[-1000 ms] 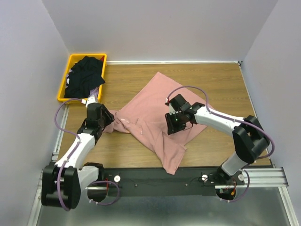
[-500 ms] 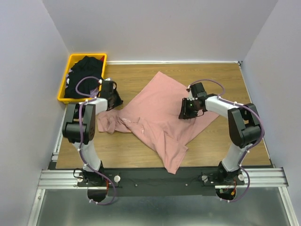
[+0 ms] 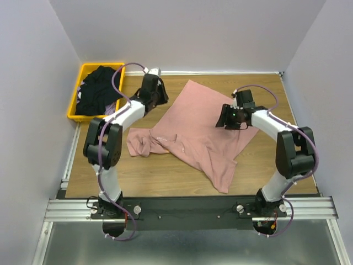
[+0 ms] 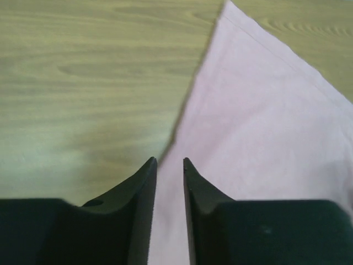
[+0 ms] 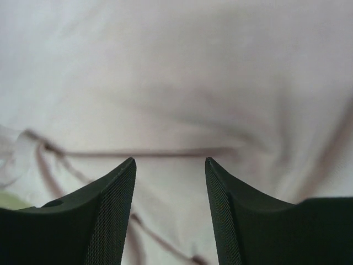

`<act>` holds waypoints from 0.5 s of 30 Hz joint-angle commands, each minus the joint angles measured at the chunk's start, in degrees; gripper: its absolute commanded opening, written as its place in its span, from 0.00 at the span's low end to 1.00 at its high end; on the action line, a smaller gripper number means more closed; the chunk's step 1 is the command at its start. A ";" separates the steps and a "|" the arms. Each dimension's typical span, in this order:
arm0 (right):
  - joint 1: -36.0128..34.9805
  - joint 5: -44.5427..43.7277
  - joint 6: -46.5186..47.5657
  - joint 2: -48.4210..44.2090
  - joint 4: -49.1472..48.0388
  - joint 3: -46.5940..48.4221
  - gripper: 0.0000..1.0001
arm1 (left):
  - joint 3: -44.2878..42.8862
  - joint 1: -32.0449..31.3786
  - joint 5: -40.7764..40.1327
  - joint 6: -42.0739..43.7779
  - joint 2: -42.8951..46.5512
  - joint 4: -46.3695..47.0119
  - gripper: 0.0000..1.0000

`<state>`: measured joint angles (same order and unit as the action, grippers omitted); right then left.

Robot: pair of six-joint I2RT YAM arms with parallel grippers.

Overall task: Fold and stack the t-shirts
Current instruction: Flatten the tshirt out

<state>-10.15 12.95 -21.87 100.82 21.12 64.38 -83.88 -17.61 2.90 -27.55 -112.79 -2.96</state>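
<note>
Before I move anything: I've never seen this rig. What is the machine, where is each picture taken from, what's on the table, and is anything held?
Two robot arms are bolted at the near edge of a wooden table, each ending in a two-finger gripper. The wide picture looks down from above and behind; the other two come from wrist cameras, so the prongs are each arm's own fingers. On the table lies a rumpled pink t-shirt; black t-shirts fill a yellow tray at far left. The left gripper hangs over the shirt's left edge, fingers slightly apart; the right gripper over its right side, fingers wide. Neither seems to hold anything.
</note>
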 commanded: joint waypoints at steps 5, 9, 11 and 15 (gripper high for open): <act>-11.01 3.75 1.74 -10.36 1.11 -6.28 0.69 | 18.74 -8.84 -9.57 -1.72 13.12 -7.14 0.39; -14.28 2.69 1.48 -12.66 2.69 -9.18 0.72 | 19.80 -11.13 -9.84 -1.10 11.29 -10.22 0.39; -15.16 2.61 1.57 -13.36 3.83 -10.32 0.72 | 19.37 -11.40 -9.84 -0.84 9.10 -11.36 0.38; -15.78 3.31 1.39 -16.43 4.71 -14.53 0.72 | 17.70 -11.31 -11.94 -0.22 5.05 -11.80 0.34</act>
<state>-25.45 15.53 -20.86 87.57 23.24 53.15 -64.40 -28.58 -5.48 -28.34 -104.84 -12.67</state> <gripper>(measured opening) 0.719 0.353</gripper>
